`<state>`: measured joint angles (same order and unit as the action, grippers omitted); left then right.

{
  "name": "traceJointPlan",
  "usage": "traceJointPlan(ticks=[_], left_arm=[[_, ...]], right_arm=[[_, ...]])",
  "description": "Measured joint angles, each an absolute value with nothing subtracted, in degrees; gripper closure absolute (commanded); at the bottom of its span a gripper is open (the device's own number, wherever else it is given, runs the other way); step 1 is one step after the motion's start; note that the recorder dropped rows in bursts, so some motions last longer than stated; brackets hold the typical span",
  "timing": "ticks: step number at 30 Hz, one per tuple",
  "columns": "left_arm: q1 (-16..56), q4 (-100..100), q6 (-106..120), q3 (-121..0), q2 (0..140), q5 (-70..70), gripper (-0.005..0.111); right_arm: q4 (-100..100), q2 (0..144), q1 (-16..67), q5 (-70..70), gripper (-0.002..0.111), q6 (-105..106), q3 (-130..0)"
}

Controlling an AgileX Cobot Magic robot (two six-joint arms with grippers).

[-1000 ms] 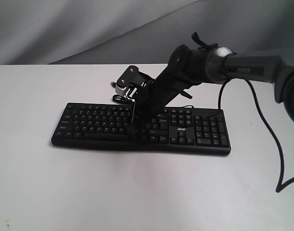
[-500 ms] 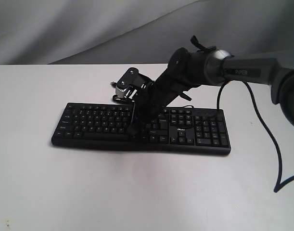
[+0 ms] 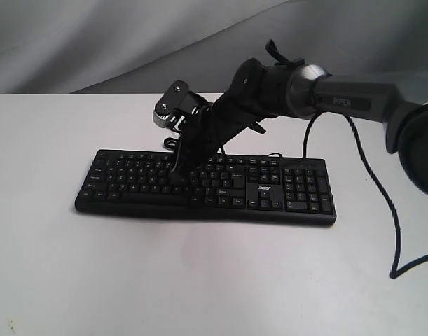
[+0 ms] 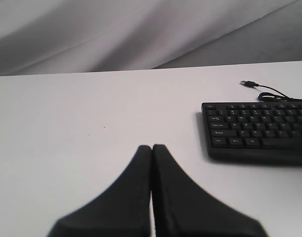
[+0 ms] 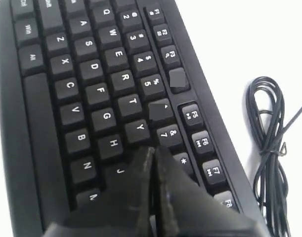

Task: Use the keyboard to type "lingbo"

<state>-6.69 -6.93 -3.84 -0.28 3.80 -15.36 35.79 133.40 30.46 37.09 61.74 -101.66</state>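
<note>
The black keyboard [image 3: 199, 185] lies across the white table, acer logo at its right part; it also shows as keyboard [image 4: 257, 129] and keyboard [image 5: 91, 98]. My right gripper [image 3: 177, 173] reaches across from the right and points down onto the letter keys left of centre. In the right wrist view the right gripper [image 5: 153, 149] is shut, nothing held, its tips over the upper letter row between the Y key [image 5: 139, 127] and the J key [image 5: 120, 171]. The left gripper [image 4: 151, 147] is shut and empty, above bare table off the keyboard's end.
The thin black USB cable [image 5: 269, 148] lies coiled behind the keyboard, its plug [image 4: 248, 83] on the table. A grey cloth backdrop [image 3: 129, 42] hangs behind the white table [image 3: 199, 280]. The right arm's cable [image 3: 382, 203] hangs at the right.
The right arm has moved slightly left along the keyboard; its shut tips went from near the keyboard's middle to the keys left of centre. The keyboard has not moved.
</note>
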Motion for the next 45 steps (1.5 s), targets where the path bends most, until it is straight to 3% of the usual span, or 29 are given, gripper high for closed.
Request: traceJointPlan(ticks=[45], left_arm=[[-6.69,-6.93,-3.84,-0.28,3.80,-15.36,0.106]], right_arm=[[34.16,133.08,33.66,37.75,0.108,60.22,-101.79]])
